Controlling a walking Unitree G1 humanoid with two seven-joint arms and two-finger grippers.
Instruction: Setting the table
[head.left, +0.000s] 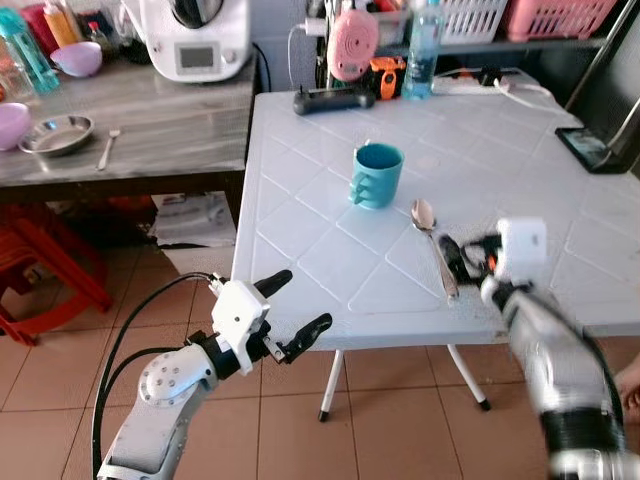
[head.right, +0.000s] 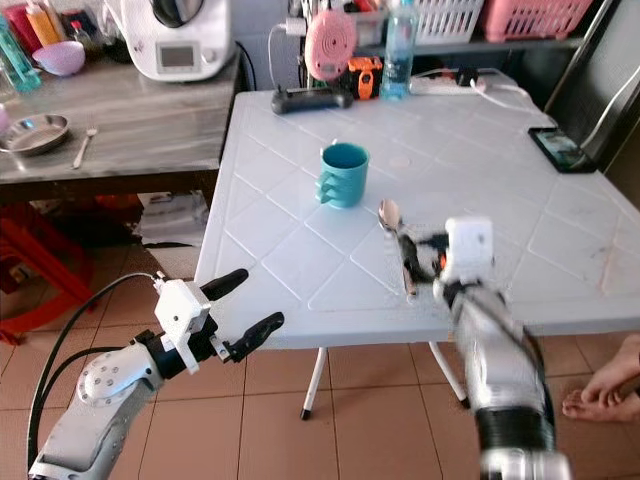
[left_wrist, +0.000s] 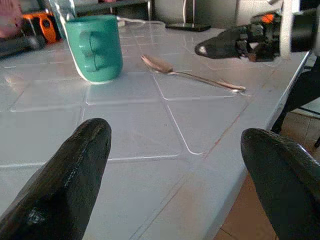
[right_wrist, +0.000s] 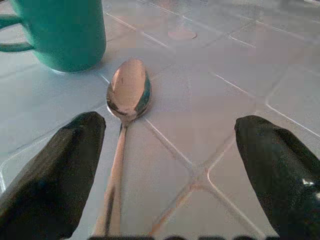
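Observation:
A teal mug (head.left: 377, 175) stands upright in the middle of the white plastic table (head.left: 300, 250). Just to its right lies a metal spoon (head.left: 434, 243), bowl toward the mug and handle toward the front edge. My right gripper (head.left: 462, 257) hovers low over the spoon's handle end, open. In the right wrist view the spoon (right_wrist: 127, 95) lies between the spread fingers (right_wrist: 55, 170), close to one of them, with the mug (right_wrist: 60, 30) beyond. My left gripper (head.left: 303, 302) is open and holds nothing, off the table's front left edge.
A black phone (head.left: 590, 148) lies at the table's right edge. A black device (head.left: 333, 99), a water bottle (head.left: 422, 50) and a pink object (head.left: 352, 45) line the far edge. The wooden counter (head.left: 150, 120) on the left holds a steel bowl (head.left: 58, 133) and a fork (head.left: 107, 147). Red stools (head.left: 40, 270) stand below. A person's foot (head.right: 600, 395) rests at lower right.

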